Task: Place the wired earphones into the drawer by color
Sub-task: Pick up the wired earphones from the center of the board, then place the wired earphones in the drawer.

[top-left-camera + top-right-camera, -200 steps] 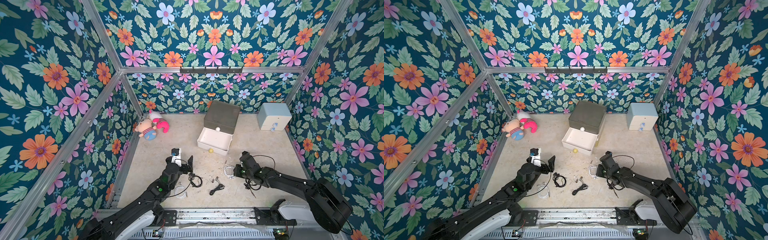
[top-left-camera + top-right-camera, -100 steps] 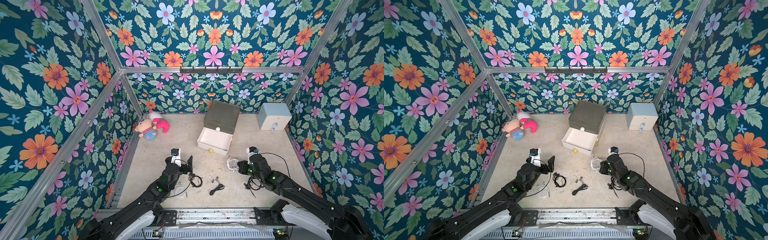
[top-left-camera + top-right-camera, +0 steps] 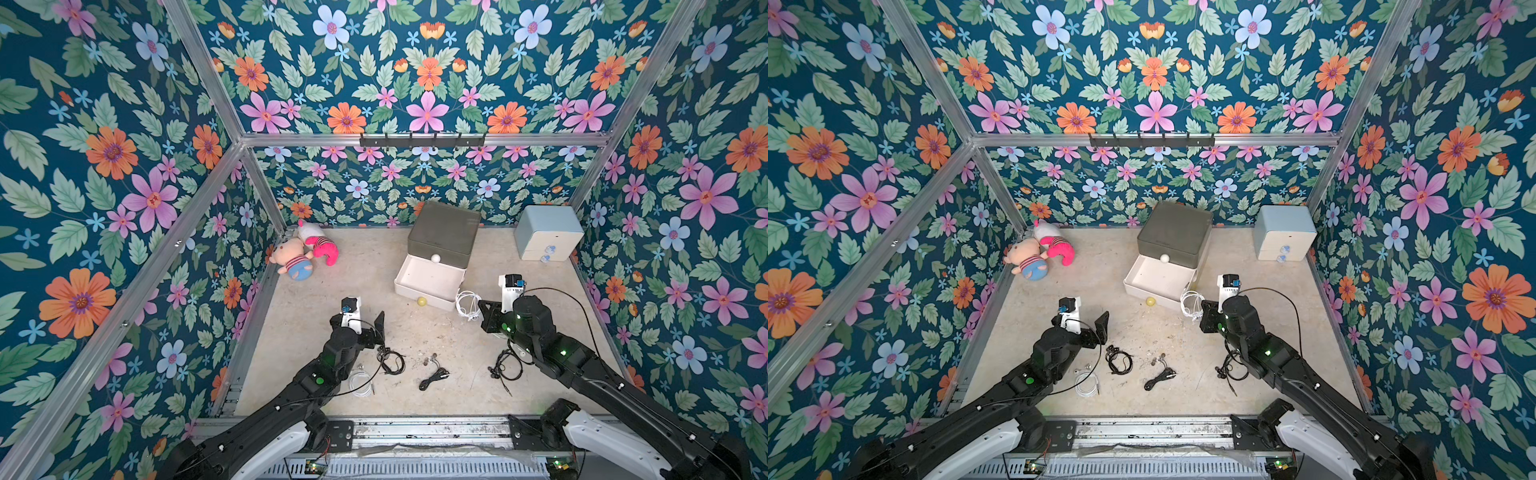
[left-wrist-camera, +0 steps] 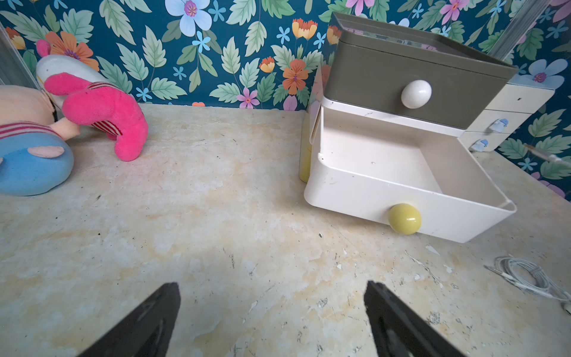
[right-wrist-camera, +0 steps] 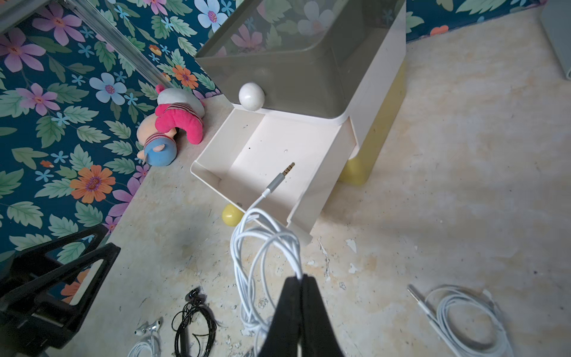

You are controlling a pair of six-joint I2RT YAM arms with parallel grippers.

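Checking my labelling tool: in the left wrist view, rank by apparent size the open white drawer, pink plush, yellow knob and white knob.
1. open white drawer
2. pink plush
3. yellow knob and white knob: alike, yellow one nearer, so unranked.

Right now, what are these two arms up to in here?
The right gripper is shut on a white earphone bundle, holding it by the pulled-out white drawer, which is empty. The left gripper is open and holds nothing. Black earphones and another white set lie on the table.
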